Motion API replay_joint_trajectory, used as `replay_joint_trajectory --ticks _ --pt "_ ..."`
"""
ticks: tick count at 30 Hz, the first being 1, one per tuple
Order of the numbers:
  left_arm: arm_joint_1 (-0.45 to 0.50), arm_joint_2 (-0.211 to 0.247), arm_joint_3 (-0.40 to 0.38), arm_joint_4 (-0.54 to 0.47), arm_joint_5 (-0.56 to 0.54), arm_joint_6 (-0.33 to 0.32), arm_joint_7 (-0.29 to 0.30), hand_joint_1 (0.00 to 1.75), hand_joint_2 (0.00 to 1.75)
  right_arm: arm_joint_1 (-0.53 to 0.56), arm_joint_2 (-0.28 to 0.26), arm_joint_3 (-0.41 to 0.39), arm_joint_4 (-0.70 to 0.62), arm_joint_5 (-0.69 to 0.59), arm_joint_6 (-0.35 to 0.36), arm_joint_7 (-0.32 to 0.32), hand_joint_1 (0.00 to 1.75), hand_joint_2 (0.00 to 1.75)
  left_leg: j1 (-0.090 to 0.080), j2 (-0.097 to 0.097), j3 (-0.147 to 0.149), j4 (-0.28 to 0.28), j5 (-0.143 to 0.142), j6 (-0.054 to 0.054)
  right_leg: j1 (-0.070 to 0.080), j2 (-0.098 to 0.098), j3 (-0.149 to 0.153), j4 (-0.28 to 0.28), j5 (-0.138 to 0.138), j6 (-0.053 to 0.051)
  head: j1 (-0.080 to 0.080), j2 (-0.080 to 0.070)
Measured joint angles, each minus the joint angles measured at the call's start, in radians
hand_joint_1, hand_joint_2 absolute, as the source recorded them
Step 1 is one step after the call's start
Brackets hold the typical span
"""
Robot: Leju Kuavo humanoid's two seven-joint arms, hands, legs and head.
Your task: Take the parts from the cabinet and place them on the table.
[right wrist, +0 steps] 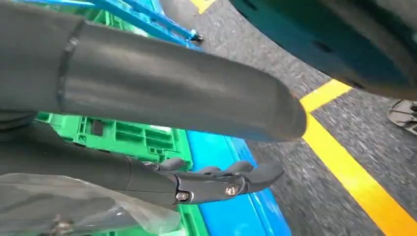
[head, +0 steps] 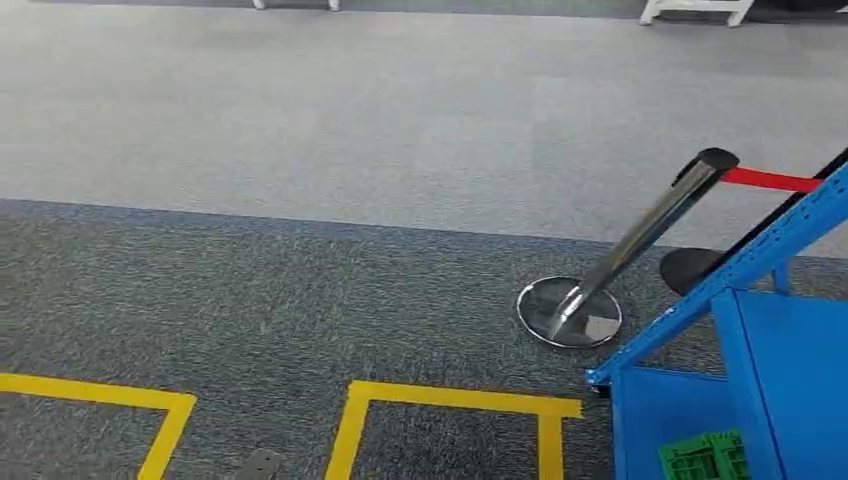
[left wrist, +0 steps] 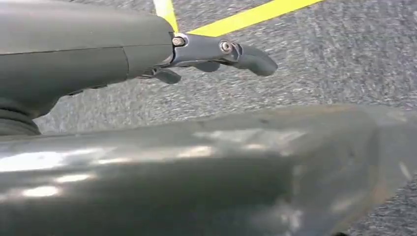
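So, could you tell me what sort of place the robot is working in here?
Probably a workshop or a test hall for robots: grey carpet floor marked with yellow tape lines, a chrome barrier post with a red belt, and a blue metal cabinet holding a green crate.

Even, bright light fills the head view, and the carpet (head: 300,150) shows hardly any shadow. The chrome post (head: 640,240) and its base (head: 568,312) carry glare and look slightly smeared. In the left wrist view the near foreground is badly out of focus, with pale highlights across it. The right wrist view is motion-blurred, the yellow tape (right wrist: 354,177) soft-edged, colours vivid.
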Motion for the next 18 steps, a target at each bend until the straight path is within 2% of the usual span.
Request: replay_joint_trajectory --ticks 1,2,3,4,5,6,7,8,9,10,11,12,13,16,17,18 --pt "0.004 0.000 0.000 0.000 0.000 0.000 0.000 0.00 0.00 -0.001 0.000 0.000 0.000 -0.001 0.000 0.000 0.00 0.00 0.003 -0.009 -0.001 -0.002 0.002 -0.006 0.002 -0.008 0.002 -0.002 0.002 -0.004 0.001 0.000" --pt "0.005 0.002 0.000 0.000 0.001 0.001 0.000 0.00 0.00 0.000 0.002 0.000 0.000 -0.002 -0.006 0.000 0.00 0.00 0.002 -0.008 -0.002 0.004 -0.004 -0.010 -0.006 -0.020 0.007 -0.013 0.007 -0.012 -0.001 0.000" --pt "0.006 0.001 0.000 0.000 0.003 0.002 0.000 0.00 0.00 0.001 0.000 0.000 0.000 -0.007 -0.017 -0.001 0.00 0.00 -0.003 0.054 -0.010 0.029 -0.024 -0.015 -0.004 -0.027 0.011 -0.015 0.007 -0.014 -0.004 0.000" --pt "0.005 0.001 0.000 0.000 0.005 0.002 0.000 0.00 0.00 0.004 0.000 -0.001 0.000 -0.011 -0.030 -0.001 0.00 0.00 -0.001 0.088 -0.036 0.083 -0.058 -0.020 -0.002 -0.039 0.013 -0.015 0.006 -0.022 -0.010 0.000" --pt "0.001 0.001 0.002 0.000 0.007 0.002 0.000 0.00 0.00 0.005 0.000 -0.001 0.000 -0.012 -0.044 0.000 0.00 0.00 0.002 0.104 -0.070 0.158 -0.096 -0.024 0.000 -0.050 0.013 -0.015 0.004 -0.024 -0.009 0.000" --pt "0.000 0.001 0.002 0.000 0.010 0.002 0.000 0.00 0.00 0.006 0.000 -0.002 0.000 -0.012 -0.052 0.003 0.00 0.00 0.004 0.112 -0.109 0.244 -0.132 -0.027 0.002 -0.062 0.013 -0.015 0.002 -0.026 -0.009 0.000" --pt "0.001 0.001 0.003 0.000 0.011 0.002 0.000 0.00 0.00 0.006 0.000 -0.002 0.000 -0.012 -0.060 0.004 0.00 0.00 0.006 0.114 -0.135 0.298 -0.146 -0.030 0.002 -0.070 0.013 -0.015 0.001 -0.026 -0.009 0.000" --pt "0.003 0.001 0.003 0.000 0.013 0.002 0.000 0.00 0.00 0.006 0.001 -0.002 0.000 -0.011 -0.063 0.003 0.00 0.00 0.008 0.115 -0.137 0.301 -0.136 -0.031 0.002 -0.074 0.014 -0.014 0.000 -0.026 -0.010 0.000" --pt "0.005 0.001 0.003 0.000 0.013 0.003 0.000 0.00 0.00 0.005 0.002 -0.002 0.000 -0.011 -0.065 0.004 0.00 0.00 0.010 0.115 -0.117 0.264 -0.103 -0.032 0.002 -0.078 0.016 -0.014 -0.001 -0.025 -0.010 0.000" --pt "0.006 0.002 0.003 0.000 0.013 0.003 0.000 0.00 0.00 0.005 0.003 -0.002 0.000 -0.011 -0.066 0.003 0.00 0.00 0.011 0.116 -0.082 0.193 -0.061 -0.030 0.002 -0.080 0.019 -0.014 -0.002 -0.024 -0.010 0.000" --pt "0.006 0.002 0.003 0.000 0.013 0.004 0.000 0.00 0.00 0.005 0.003 -0.002 0.000 -0.010 -0.066 0.003 0.00 0.00 0.011 0.119 -0.034 0.098 -0.016 -0.027 0.002 -0.082 0.023 -0.014 -0.005 -0.021 -0.010 0.000" --pt "0.006 0.002 0.003 0.000 0.013 0.005 0.000 0.00 0.00 0.005 0.004 -0.002 0.000 -0.010 -0.066 0.003 0.00 0.00 0.010 0.125 0.001 0.026 0.003 -0.022 0.002 -0.084 0.026 -0.014 -0.008 -0.018 -0.010 0.000" --pt "0.005 0.002 0.003 0.000 0.013 0.005 0.000 0.00 0.00 0.004 0.004 -0.002 0.000 -0.010 -0.067 0.003 0.00 0.00 0.005 0.125 0.014 0.004 -0.012 -0.019 0.010 -0.085 0.023 -0.008 -0.012 -0.011 -0.009 0.000" --pt "0.006 0.003 0.003 0.000 0.013 0.006 0.000 0.00 0.00 0.002 0.006 -0.002 0.000 -0.009 -0.067 0.003 0.00 0.00 -0.002 0.122 0.010 0.006 -0.018 -0.007 0.003 -0.089 0.024 -0.016 -0.010 0.003 -0.008 0.000" --pt "0.007 0.004 0.004 0.000 0.015 0.007 0.000 0.00 0.00 0.001 0.007 -0.002 0.000 -0.008 -0.067 0.003 0.00 0.00 0.004 0.121 0.016 -0.007 -0.013 0.004 0.003 -0.088 0.027 -0.014 -0.015 0.013 -0.009 0.000" --pt "0.007 0.005 0.005 0.000 0.015 0.008 0.000 0.00 0.00 0.001 0.006 -0.002 0.000 -0.008 -0.068 0.003 0.00 0.00 0.006 0.122 0.021 -0.012 -0.010 0.008 0.001 -0.082 0.016 -0.002 -0.024 0.016 -0.008 0.000"
